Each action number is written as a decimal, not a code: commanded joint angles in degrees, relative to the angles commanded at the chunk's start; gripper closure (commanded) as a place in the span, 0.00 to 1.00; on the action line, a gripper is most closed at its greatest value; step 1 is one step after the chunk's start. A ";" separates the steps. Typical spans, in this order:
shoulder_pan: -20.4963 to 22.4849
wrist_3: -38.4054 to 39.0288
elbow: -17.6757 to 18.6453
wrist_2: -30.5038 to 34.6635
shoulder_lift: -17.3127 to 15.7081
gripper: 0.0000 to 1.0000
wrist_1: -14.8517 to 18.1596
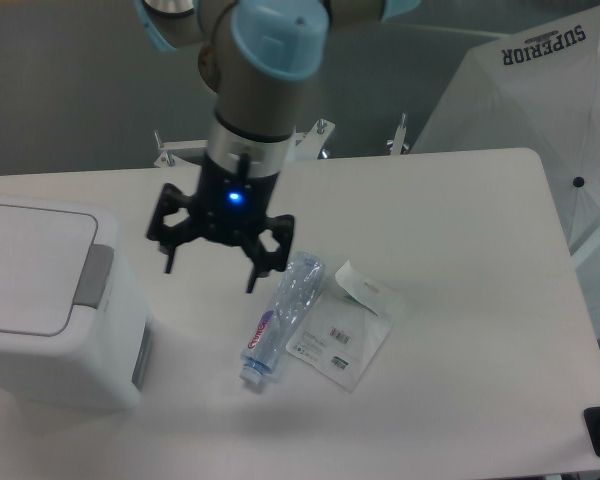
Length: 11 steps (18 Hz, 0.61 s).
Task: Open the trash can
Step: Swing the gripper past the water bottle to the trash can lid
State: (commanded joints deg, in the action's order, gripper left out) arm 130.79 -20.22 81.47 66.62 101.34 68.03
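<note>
The trash can (50,300) is a large white boxy bin at the left edge of the table, with its flat white lid down, a grey push tab (94,276) on its right rim and a grey side panel (140,357). My gripper (209,280) hangs open and empty above the table just right of the can, fingers spread and pointing down, a blue light lit on its body. It is apart from the can and from the push tab.
A crushed clear plastic bottle (282,318) lies on the white table (460,250) right of the gripper. A clear plastic packet (348,325) lies beside it. A white umbrella (540,100) stands at the back right, metal clamps behind the table.
</note>
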 joint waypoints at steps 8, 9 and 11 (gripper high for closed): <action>-3.16 0.18 0.35 0.00 0.70 0.00 -0.09; -3.60 0.09 0.35 0.09 0.70 0.00 -0.18; -3.70 0.18 0.44 0.09 1.05 0.00 -0.79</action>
State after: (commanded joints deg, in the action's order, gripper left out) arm 127.09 -20.04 81.91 66.71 102.39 67.24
